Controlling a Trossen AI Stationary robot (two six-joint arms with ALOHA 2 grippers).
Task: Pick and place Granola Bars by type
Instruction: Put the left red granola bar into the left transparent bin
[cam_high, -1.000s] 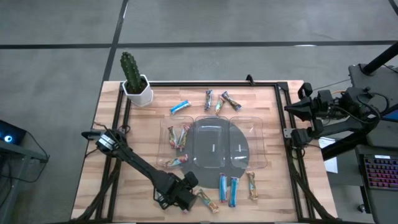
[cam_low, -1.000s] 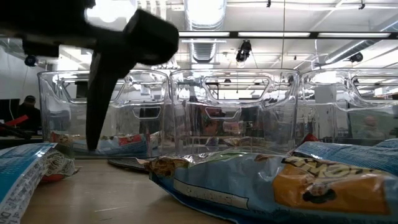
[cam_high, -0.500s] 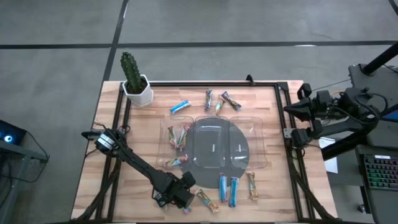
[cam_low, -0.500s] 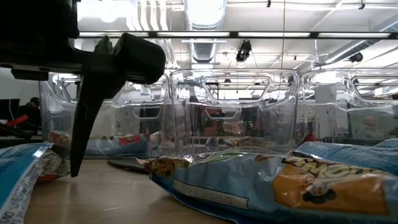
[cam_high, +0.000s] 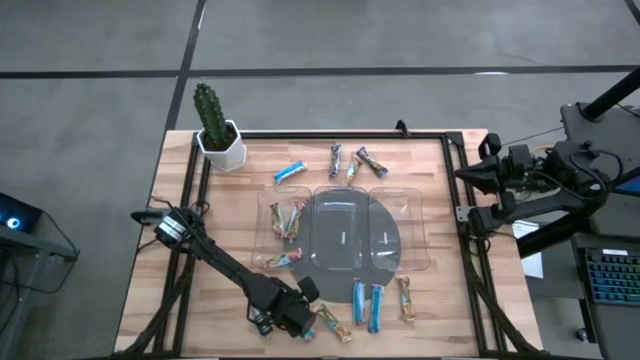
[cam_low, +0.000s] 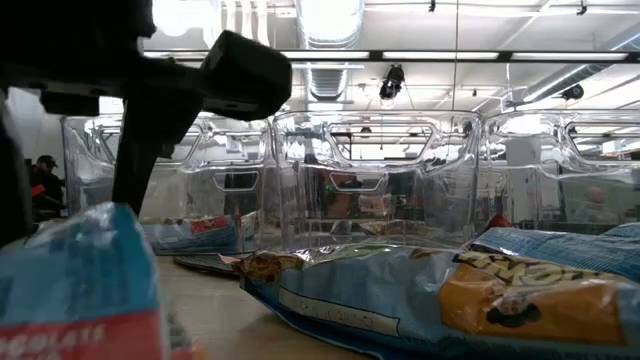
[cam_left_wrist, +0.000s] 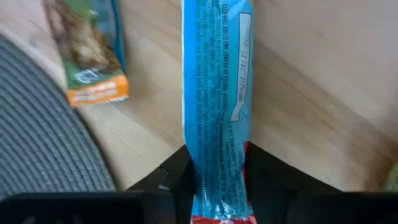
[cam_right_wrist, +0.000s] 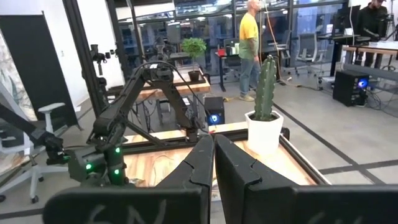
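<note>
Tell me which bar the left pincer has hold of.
The blue-wrapped bar at the table's front edge, left of the two blue bars by the tray. It sits between the left pincer fingers; the others lie untouched.

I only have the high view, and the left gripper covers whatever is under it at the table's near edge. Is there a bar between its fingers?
Observer: Yes. The left wrist view shows a blue bar in the left gripper, with one finger against each side of it.
Operator: Anything else caught in there?
Observer: No. A brown-and-green bar with an orange end lies beside it, apart from the blue one and outside the fingers.
Operator: And the right arm?
Observer: Its own wrist view shows the right gripper shut, with nothing between its fingers.
</note>
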